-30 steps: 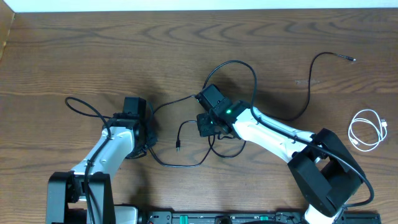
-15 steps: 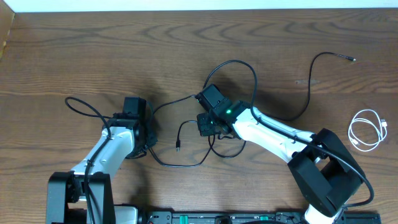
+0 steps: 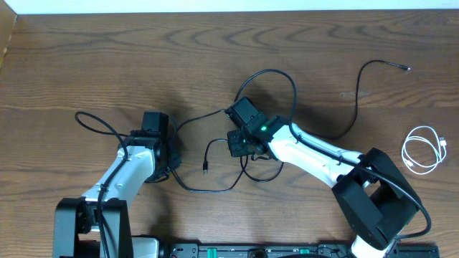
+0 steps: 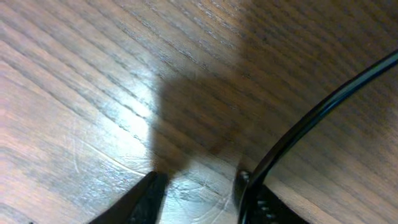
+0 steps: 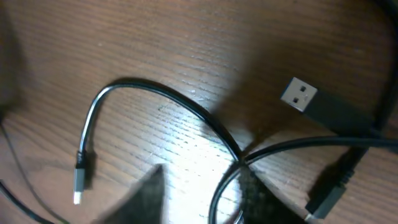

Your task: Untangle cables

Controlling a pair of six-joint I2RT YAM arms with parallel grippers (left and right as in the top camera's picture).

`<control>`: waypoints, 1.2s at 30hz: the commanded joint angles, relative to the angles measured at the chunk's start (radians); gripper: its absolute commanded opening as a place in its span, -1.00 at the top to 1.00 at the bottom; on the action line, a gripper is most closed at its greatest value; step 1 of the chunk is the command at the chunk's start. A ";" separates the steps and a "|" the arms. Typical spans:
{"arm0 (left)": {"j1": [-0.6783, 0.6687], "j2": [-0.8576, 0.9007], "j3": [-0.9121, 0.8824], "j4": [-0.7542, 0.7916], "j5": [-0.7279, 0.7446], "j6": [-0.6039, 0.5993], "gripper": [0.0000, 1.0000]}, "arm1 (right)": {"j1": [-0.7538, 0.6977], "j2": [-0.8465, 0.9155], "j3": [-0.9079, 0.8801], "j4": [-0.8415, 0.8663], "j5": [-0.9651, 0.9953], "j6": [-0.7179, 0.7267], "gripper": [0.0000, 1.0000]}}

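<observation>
The black cables [image 5: 155,90] lay looped and crossed at the centre of the surface [image 3: 107,57]. The white cable [image 3: 405,150] sat coiled well apart, near the right edge. The left gripper [image 4: 199,186] had its jaws spread, with one fingertip touching a black strand. The right gripper [image 5: 199,186] hung over a crossing, jaws apart and pinching nothing. The cords appeared light, limp and likely to slip. A hold just behind a plug [image 5: 300,94] looked firmer than one taken mid-loop.

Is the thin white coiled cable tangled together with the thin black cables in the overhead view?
No, the thin white coiled cable lies alone at the far right, clear of the thin black cables in the middle.
</observation>
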 commanded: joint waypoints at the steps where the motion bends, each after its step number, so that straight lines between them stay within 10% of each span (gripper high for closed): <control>1: 0.004 0.034 -0.037 -0.002 -0.016 -0.004 -0.26 | 0.008 -0.026 0.009 -0.001 0.008 0.002 0.25; 4: 0.004 0.034 -0.037 -0.002 -0.016 -0.004 -0.92 | 0.008 -0.027 0.009 0.002 0.013 0.002 0.98; 20: 0.004 0.034 -0.037 -0.003 -0.016 -0.004 -0.96 | 0.000 -0.025 0.005 -0.045 0.172 0.010 0.98; 36: 0.004 0.034 -0.037 -0.002 -0.016 -0.004 -0.96 | 0.013 -0.025 -0.070 -0.038 0.229 0.332 0.80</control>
